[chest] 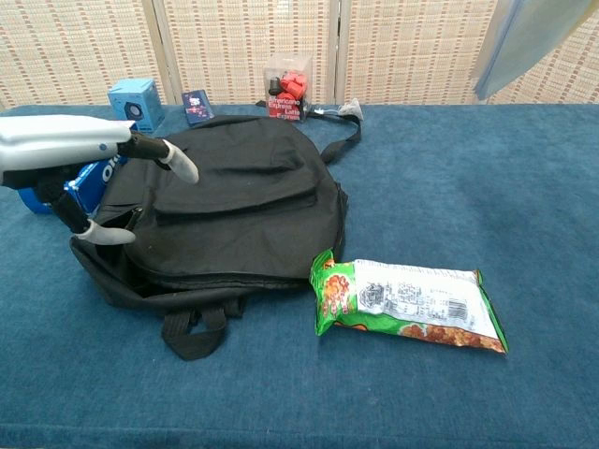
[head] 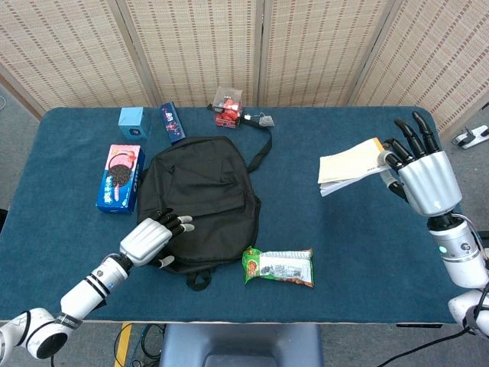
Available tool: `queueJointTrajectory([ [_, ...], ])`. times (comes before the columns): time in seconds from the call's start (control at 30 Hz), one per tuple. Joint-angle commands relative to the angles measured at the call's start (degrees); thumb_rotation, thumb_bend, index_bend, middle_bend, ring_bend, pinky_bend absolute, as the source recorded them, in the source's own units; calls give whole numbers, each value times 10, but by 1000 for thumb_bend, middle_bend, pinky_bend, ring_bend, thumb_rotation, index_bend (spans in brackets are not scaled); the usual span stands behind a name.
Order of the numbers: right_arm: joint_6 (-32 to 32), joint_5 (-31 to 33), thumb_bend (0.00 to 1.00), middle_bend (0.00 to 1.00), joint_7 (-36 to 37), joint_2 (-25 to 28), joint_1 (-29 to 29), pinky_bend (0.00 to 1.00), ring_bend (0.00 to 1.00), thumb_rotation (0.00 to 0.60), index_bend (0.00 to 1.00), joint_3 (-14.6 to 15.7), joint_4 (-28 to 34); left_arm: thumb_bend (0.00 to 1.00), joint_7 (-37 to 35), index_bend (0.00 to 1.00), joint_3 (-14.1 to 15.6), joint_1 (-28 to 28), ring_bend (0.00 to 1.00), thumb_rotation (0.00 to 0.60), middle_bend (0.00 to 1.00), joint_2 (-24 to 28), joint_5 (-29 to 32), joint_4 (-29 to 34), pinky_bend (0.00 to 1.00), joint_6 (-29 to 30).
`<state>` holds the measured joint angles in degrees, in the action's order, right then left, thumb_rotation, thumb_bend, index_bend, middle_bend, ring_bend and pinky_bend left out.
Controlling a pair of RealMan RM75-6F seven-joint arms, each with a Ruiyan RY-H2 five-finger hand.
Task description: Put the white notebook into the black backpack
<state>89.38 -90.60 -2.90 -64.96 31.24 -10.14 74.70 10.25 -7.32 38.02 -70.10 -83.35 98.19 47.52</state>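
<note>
Right hand (head: 422,174) is pinching the white notebook (head: 348,164) aloft, well right of the black backpack (head: 200,200), keeping it clear while I am spreading my empty left hand (head: 153,238) at the bag's zipper side, probably to open it.

Blue table (head: 321,245) carries backpack (head: 200,199), snack bag (head: 278,267), boxes (head: 121,177).

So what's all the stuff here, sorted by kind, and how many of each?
Bags: 1, the black backpack
Books: 1, the white notebook, held in the robot's right hand
Snacks: 2, the Oreo box and green snack bag
Small boxes: 3, light blue box, dark blue box, clear box with red contents
Total: 7
</note>
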Motion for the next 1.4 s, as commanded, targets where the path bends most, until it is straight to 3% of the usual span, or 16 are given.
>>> queueJointTrajectory([
  [0.03, -1, 0, 449, 416, 2, -2, -2, 20, 137, 600, 676, -2, -2, 284, 39, 207, 9, 19, 148, 600, 114, -30, 37, -21, 70, -27],
  [0.37, -3, -3, 449, 418, 10, -7, -11, 20, 137, 600, 676, -6, -8, 284, 96, 157, 27, 35, 120, 600, 78, -84, 97, -59, 70, -39],
  [0.63, -4, -5, 449, 420, 14, -12, -15, 19, 139, 600, 681, -9, -13, 284, 101, 177, 20, 42, 121, 600, 75, -130, 123, -99, 70, -17],
  [0.83, -2, -5, 449, 422, 19, -14, -21, 20, 141, 600, 682, -12, -17, 284, 57, 339, 9, 39, 138, 600, 76, -161, 115, -135, 71, 9],
  [0.97, -1, -4, 449, 422, 23, -16, -24, 20, 141, 600, 682, -14, -20, 284, 1, 516, 6, 29, 196, 600, 146, -181, 81, -163, 100, 47],
  [1.4, 1, -5, 449, 422, 30, -22, -27, 20, 141, 600, 682, -21, -26, 286, -103, 722, -18, 15, 302, 600, 321, -220, 49, -232, 145, 117],
])
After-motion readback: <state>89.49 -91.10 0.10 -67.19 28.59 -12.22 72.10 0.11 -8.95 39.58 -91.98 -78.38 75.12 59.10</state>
